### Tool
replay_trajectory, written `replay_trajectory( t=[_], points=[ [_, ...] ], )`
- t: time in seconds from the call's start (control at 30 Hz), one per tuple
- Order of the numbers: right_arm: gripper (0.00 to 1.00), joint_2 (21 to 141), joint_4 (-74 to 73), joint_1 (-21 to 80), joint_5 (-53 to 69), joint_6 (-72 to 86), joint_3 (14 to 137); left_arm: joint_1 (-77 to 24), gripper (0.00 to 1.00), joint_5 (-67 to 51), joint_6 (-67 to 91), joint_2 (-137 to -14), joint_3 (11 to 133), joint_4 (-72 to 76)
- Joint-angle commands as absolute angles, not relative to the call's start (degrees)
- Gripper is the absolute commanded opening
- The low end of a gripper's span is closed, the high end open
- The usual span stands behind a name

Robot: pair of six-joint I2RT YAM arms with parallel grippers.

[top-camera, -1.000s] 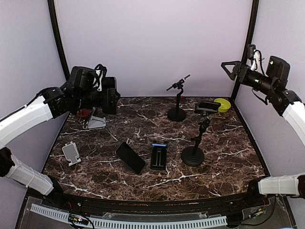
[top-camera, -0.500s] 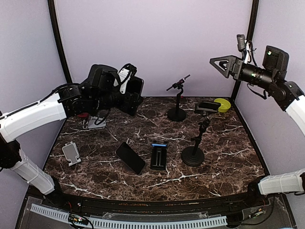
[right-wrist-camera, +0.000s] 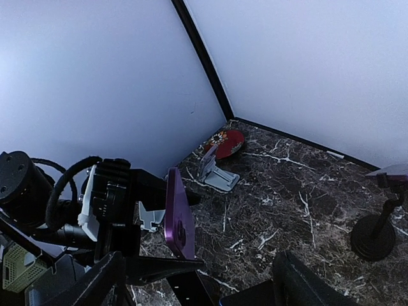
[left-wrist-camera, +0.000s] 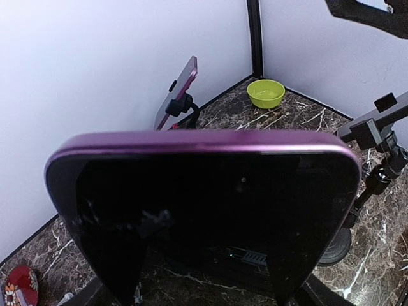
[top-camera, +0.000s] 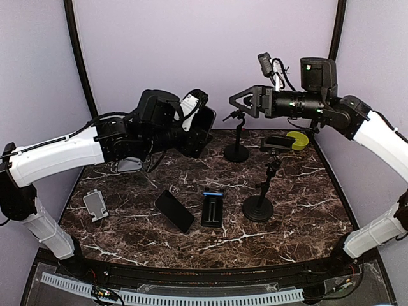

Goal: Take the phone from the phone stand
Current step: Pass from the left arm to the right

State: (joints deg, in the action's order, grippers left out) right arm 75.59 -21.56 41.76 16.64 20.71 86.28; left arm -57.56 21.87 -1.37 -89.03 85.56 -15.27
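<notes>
Phone (left-wrist-camera: pixel 204 210) aloft: the left gripper (top-camera: pixel 196 131) is clamped on the purple handset's lower part, holding it in mid-air, well apart from the bare grey stand (right-wrist-camera: pixel 217 173) at the table's back left. The right gripper (top-camera: pixel 245 102) hangs nearby, jaws apart, holding nothing. Likely light, rigid, glass-faced and slick, the handset is best gripped across its side edges.

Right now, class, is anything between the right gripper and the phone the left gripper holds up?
Nothing visible is. The left gripper holds the phone in the air, and the open right gripper faces it with only air between them. The rear stand sits lower, on the table, apparently below that line.
</notes>
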Motion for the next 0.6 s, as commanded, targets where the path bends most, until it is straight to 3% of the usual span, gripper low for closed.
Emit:
replay_trajectory(
  t=[0.0, 0.23, 0.57],
  points=[
    [0.78, 77.2, -19.9, 44.8, 12.2, 21.5, 88.9, -58.5, 0.5, 23.1, -2.5, -87.9, 89.0, -9.9],
    [0.7, 80.7, -18.4, 47.7, 11.5, 21.9, 90.0, -59.8, 0.5, 24.1, -4.1, -88.7, 89.5, -9.0],
    [0.47, 83.7, -17.8, 49.5, 11.2, 21.5, 91.5, -60.7, 0.5, 25.3, -5.5, -89.0, 89.4, -8.0]
  ],
)
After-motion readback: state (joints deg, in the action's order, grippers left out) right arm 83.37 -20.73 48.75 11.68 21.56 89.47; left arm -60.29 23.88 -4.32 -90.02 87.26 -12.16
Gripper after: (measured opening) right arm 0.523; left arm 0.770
